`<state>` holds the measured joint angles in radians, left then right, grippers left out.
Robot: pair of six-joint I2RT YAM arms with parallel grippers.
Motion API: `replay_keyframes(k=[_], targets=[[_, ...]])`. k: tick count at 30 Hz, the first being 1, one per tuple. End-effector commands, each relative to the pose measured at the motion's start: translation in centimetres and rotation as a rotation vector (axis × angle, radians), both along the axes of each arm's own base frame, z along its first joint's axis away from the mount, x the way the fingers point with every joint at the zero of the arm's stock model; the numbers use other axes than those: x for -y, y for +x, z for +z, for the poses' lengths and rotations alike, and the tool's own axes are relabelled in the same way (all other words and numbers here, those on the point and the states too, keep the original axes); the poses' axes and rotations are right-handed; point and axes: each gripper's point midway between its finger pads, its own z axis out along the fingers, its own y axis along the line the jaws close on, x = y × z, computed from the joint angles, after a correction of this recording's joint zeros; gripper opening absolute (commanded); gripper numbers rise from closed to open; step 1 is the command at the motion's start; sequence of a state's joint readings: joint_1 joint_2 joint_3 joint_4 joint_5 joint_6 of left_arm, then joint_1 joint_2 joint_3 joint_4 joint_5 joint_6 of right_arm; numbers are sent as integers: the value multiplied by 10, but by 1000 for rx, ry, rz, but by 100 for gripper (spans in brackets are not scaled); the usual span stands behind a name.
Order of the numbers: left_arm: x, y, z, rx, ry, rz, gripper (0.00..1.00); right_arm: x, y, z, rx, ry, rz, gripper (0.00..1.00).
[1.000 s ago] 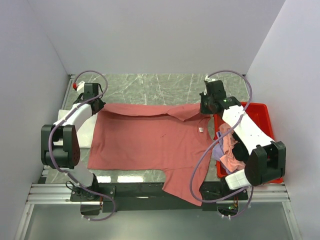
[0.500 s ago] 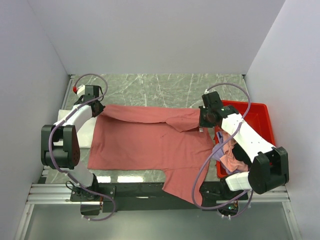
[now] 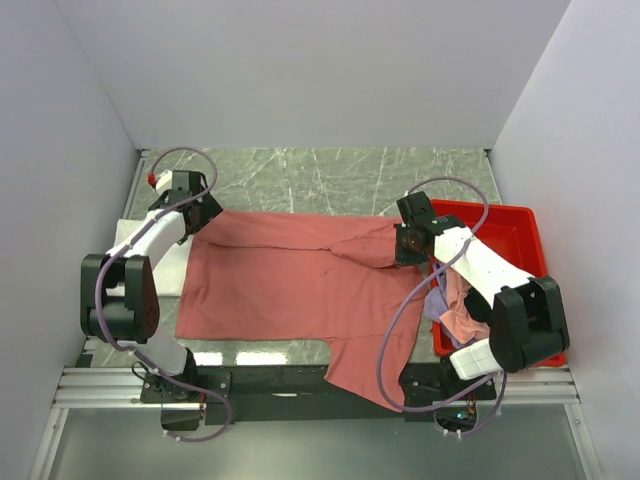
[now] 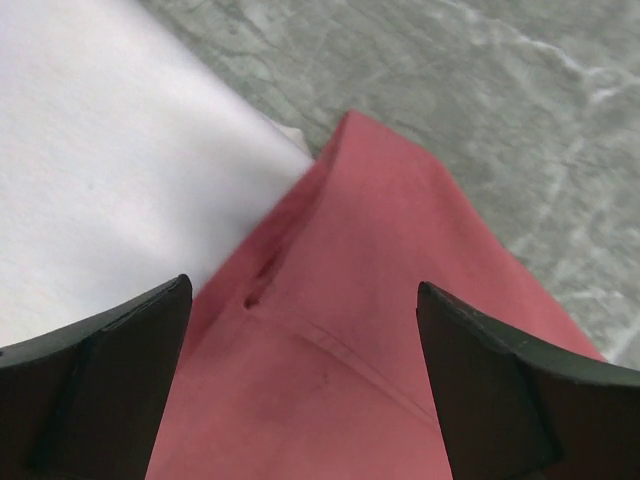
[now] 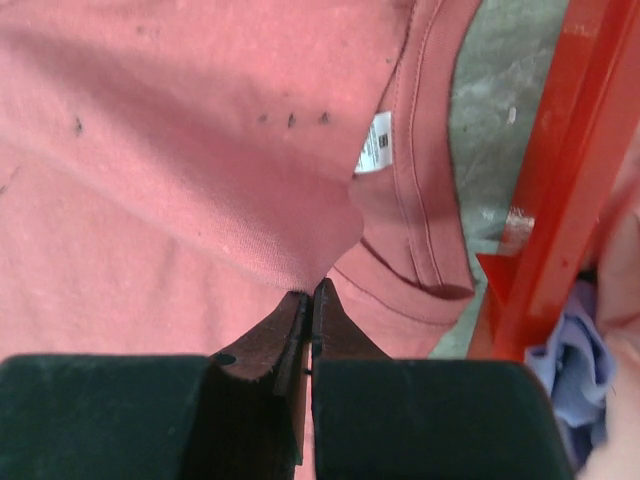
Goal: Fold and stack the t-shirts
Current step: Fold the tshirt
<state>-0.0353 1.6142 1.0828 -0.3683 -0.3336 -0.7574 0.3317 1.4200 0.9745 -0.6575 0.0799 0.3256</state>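
Note:
A large dusty red t-shirt (image 3: 290, 285) lies spread across the table, its far edge folded toward me. My left gripper (image 3: 205, 215) stands open over the shirt's far left corner (image 4: 350, 330), nothing between its fingers (image 4: 302, 290). A white t-shirt (image 3: 172, 270) lies under that corner at the left (image 4: 110, 170). My right gripper (image 3: 405, 245) is shut on a fold of the red t-shirt (image 5: 180, 180) near the collar and label; the pinch shows in the right wrist view (image 5: 312, 288). Pink (image 3: 462, 295) and lavender (image 3: 435, 305) t-shirts lie bunched in the tray.
A rigid red plastic tray (image 3: 515, 225) stands at the right, its wall (image 5: 570, 180) close beside my right gripper. The red shirt's near sleeve hangs over the table's front edge (image 3: 360, 375). Grey walls close in the left, right and back.
My left gripper has opened and let go of the shirt's far left corner. My right gripper has pulled the far right edge toward me, folding it over.

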Motion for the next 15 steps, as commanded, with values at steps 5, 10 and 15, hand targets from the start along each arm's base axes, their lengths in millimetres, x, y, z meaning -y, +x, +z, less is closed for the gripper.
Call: replay_keyframes(k=[5, 10, 15], targets=[[66, 7, 74, 211, -65, -165, 99, -11, 48, 24, 105, 17, -44, 0], [134, 2, 90, 266, -124, -336, 99, -11, 90, 30, 119, -9, -99, 0], [214, -8, 92, 273, -204, -551, 99, -8, 123, 16, 85, -1, -117, 0]])
